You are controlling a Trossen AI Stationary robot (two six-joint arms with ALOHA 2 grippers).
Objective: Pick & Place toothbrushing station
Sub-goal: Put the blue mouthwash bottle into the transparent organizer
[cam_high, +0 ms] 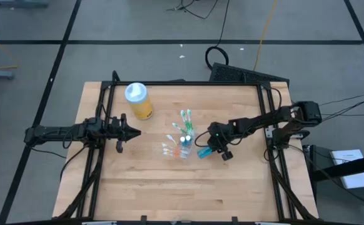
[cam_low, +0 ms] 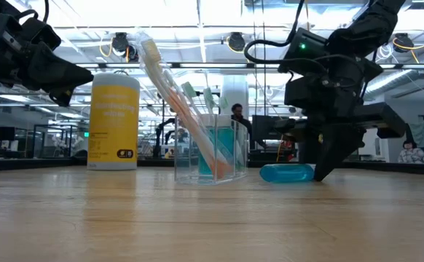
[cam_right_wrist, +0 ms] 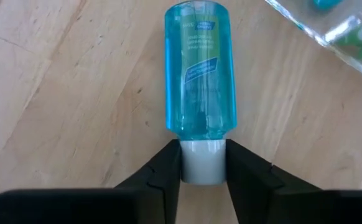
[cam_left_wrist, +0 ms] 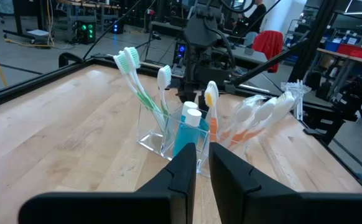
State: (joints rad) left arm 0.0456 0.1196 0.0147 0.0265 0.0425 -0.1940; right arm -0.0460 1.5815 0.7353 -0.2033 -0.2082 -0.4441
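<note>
right tool (cam_right_wrist: pixel 203 163) clamped on white cap of teal tube (cam_right_wrist: pixel 199 74) lying on table (cam_high: pixel 138 181), left tool (cam_left_wrist: pixel 202 168) fingers together

teal tube (cam_right_wrist: pixel 199 74) lying flat – just beside clear cup (cam_low: pixel 212 149) holding toothbrushes (cam_left_wrist: pixel 137 81).

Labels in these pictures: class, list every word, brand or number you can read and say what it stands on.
None can be read.
Teal bottle lying on the table, its white cap between the right gripper fingers: label print too blurred to read.
Yellow bottle: pale lettering and a dark mark, too small to read.
</note>
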